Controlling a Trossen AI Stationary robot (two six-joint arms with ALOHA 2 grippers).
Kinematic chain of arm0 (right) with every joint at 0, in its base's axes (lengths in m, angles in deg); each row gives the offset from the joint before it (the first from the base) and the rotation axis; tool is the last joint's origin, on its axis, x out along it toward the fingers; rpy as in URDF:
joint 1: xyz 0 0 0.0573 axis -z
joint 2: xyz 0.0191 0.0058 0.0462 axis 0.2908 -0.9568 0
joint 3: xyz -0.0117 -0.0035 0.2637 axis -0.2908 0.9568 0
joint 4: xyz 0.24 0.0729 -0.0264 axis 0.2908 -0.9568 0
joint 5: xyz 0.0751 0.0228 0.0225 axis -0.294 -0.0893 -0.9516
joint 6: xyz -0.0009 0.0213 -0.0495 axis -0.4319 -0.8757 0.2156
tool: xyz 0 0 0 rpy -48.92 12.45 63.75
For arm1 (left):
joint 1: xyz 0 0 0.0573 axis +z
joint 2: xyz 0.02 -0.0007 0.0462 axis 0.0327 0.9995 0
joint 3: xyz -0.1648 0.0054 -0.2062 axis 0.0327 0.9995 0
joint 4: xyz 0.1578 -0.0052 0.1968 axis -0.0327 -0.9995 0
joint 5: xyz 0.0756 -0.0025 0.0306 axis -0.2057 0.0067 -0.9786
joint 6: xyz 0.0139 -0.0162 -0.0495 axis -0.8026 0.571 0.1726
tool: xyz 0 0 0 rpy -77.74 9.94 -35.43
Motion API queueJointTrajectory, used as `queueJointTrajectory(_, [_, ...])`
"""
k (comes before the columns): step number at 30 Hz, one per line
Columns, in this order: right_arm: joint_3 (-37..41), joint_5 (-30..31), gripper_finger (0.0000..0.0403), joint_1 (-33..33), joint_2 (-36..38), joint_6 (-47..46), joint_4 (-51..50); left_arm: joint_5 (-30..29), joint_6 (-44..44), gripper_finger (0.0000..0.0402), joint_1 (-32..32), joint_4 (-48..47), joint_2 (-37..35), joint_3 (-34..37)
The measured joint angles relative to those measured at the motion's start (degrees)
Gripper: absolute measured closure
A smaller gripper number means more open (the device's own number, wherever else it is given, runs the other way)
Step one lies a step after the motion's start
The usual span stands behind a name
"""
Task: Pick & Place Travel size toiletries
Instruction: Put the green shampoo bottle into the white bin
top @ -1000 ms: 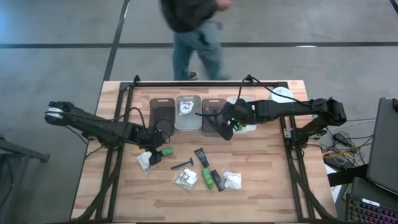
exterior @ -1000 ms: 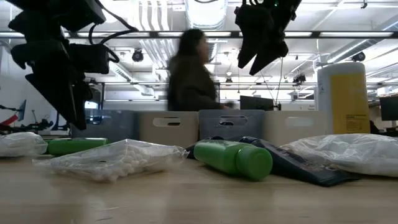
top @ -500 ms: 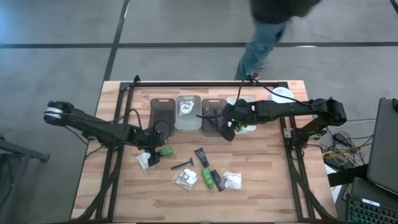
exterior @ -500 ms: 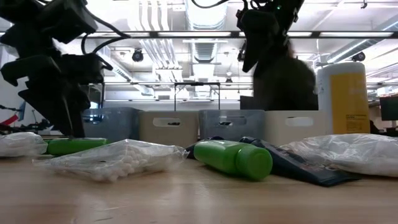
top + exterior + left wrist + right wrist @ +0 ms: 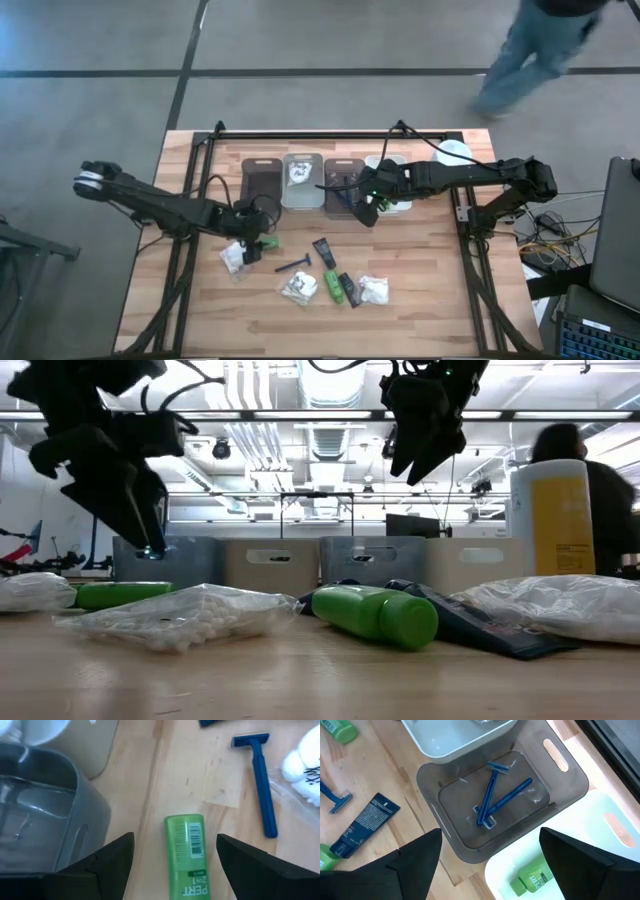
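Observation:
My left gripper is open and hovers just above a small green bottle that lies on its side on the table; its fingers stand on either side of the bottle without touching it. A blue-handled razor lies beyond the bottle. My right gripper is open and empty, held above the grey bin, in which two blue razors lie. More toiletries lie near the table's near edge: white packets, a green bottle and black tubes.
Four bins stand in a row at the far side: dark grey, white with a packet, grey with razors, and white with a green bottle. A tall yellow bottle stands at the far right. A person walks beyond the table.
My left gripper dipped toward the green bottle, then rose again and shifted a little toward the table's right, staying open. The bottle has not moved. The person beyond the far edge walked from left to right.

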Motion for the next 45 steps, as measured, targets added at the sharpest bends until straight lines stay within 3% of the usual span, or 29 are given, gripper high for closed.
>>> queueJointTrajectory(11, [0.12,0.15,0.0062,0.00,0.04,0.00,0.02,-8.16,6.91,0.0115,-10.26,-0.95,2.62,0.89])
queueJointTrajectory(18, [0.31,0.13,0.0049,0.00,0.04,0.00,0.00,-8.14,10.27,0.0115,-10.36,-0.77,8.90,1.23])
queueJointTrajectory(30, [0.35,0.13,0.0080,0.00,0.04,-0.01,0.02,-5.21,14.02,0.0118,-10.31,1.43,15.00,1.88])
queueJointTrajectory(36, [0.37,0.15,0.0085,0.00,0.04,0.26,0.22,-4.71,14.15,0.0165,-10.31,2.48,14.95,1.93])
queueJointTrajectory(45, [0.37,2.03,0.0058,0.00,0.04,-1.02,3.13,-4.01,11.75,0.0240,-10.31,3.55,14.39,1.99])
